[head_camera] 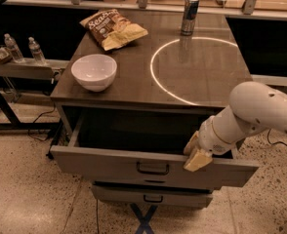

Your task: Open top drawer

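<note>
The top drawer [109, 167] is a wide grey drawer under the brown cabinet top. It stands pulled well out, its dark inside showing, with a small dark loop handle [153, 168] at the centre of its front. My gripper [196, 155] on the white arm sits at the drawer's upper front edge, right of the handle, its tan fingers hooked over the rim. A shallower grey drawer [153, 197] shows below, pushed in.
On the cabinet top [202, 82] stand a white bowl [94, 71], a chip bag [112, 29] and a can [189, 9], with a white ring marked on it. Two bottles [22, 48] stand on a shelf at left. Speckled floor lies around.
</note>
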Tool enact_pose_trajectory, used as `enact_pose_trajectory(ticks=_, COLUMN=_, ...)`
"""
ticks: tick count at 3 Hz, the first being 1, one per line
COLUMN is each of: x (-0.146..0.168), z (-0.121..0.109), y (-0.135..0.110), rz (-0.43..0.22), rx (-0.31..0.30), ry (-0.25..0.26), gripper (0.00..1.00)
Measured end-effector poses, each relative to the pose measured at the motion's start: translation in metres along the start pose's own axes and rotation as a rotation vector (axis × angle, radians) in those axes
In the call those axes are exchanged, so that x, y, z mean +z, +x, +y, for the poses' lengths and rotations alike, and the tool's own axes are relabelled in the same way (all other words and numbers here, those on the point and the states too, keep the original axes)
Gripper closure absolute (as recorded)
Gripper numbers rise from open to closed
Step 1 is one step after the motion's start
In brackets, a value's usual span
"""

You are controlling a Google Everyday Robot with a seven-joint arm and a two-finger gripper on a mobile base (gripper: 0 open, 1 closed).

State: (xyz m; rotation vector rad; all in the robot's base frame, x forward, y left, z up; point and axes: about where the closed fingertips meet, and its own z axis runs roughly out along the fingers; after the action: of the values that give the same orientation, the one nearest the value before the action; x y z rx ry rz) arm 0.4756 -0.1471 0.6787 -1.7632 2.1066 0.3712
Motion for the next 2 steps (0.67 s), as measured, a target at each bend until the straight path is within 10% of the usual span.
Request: enact_pose_trajectory(ticks=2, x=-0.0039, z=-0.0031, y=-0.0065, rz=0.006, rx=-0.024, ry=0.012, gripper=0.27)
